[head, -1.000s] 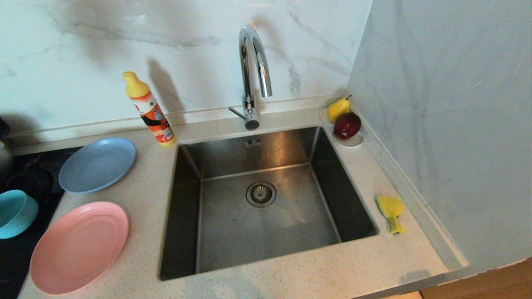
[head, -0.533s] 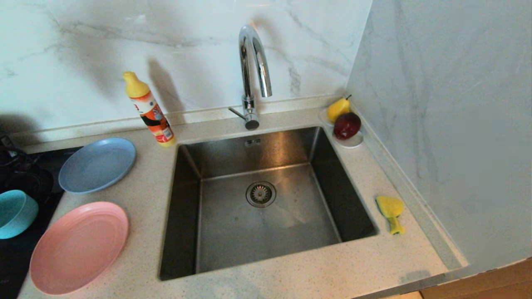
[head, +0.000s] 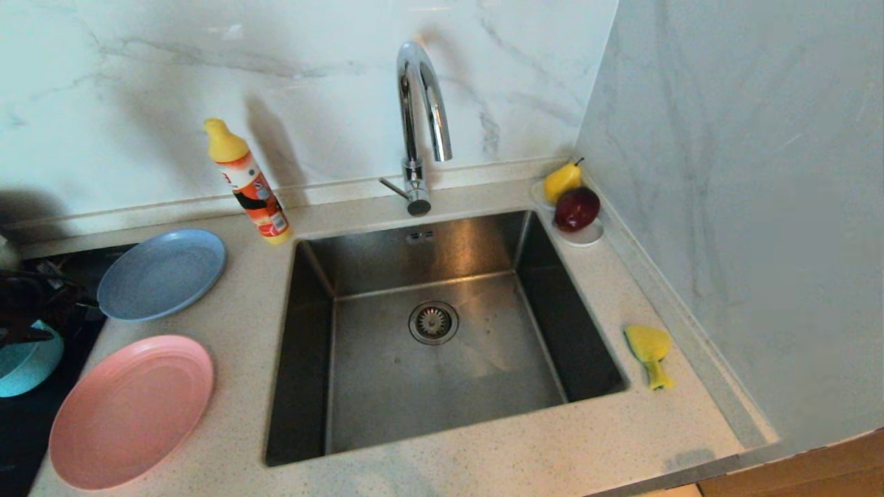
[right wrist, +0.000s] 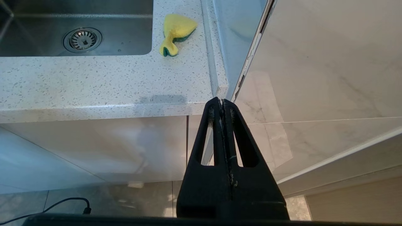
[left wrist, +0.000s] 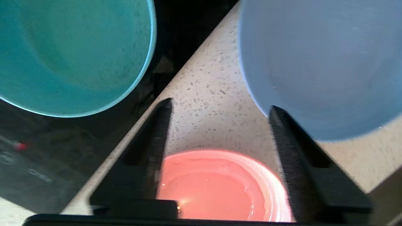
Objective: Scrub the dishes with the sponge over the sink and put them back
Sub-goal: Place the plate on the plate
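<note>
At the counter's far left, the left gripper hangs with fingers spread and empty above the gap between teal bowl, pink plate and blue plate, nearest to all three. The sink lies to their right. Beyond it the sponge lies, nearer the parked right gripper, fingers pressed together above and in front of the counter edge.

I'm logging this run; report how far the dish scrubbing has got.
Nothing looks scrubbed: pink plate, blue plate and teal bowl lie left of the empty sink; the sponge lies untouched on its right. Left gripper hangs open above the dishes, holding nothing. Right gripper is parked shut. Everything remains.
</note>
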Controlling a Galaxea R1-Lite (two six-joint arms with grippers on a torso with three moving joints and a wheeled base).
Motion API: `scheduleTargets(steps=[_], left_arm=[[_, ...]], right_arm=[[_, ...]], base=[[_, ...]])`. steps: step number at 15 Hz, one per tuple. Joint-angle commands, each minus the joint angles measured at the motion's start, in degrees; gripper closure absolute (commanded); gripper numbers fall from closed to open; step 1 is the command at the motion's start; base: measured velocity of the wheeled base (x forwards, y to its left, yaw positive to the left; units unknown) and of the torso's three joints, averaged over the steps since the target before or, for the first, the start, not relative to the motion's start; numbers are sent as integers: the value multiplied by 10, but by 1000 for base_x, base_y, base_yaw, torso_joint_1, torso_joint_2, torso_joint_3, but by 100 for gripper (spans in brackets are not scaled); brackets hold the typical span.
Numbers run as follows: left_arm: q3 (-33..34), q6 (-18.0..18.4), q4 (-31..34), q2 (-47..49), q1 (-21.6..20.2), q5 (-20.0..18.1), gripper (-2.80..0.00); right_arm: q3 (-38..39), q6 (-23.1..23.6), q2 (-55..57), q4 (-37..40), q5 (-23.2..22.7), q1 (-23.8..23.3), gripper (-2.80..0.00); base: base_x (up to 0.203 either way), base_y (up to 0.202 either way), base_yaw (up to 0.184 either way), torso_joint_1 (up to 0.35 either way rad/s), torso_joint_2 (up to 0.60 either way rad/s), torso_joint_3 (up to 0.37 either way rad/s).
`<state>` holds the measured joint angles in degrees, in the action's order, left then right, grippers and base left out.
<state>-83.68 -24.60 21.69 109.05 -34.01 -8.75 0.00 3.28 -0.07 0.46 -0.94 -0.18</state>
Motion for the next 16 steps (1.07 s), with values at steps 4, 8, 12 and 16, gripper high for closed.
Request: scheduleTargets(steps=[4, 8, 12, 16], left_arm=[[1, -30, 1, 20, 12, -1, -280], [0, -48, 0, 44, 14, -1, -280], [-4, -64, -3, 57, 15, -1, -280], [-33, -106, -3, 70, 26, -2, -280]], right_arm=[[0, 1, 1, 0, 0, 0, 0], [0, 1, 1, 0, 0, 0, 0], [0, 1, 1, 0, 0, 0, 0], [0, 1, 1, 0, 0, 0, 0]], base=[[0, 0, 0, 0, 0, 0], [0, 0, 0, 0, 0, 0], [0, 0, 0, 0, 0, 0], [0, 0, 0, 0, 0, 0]])
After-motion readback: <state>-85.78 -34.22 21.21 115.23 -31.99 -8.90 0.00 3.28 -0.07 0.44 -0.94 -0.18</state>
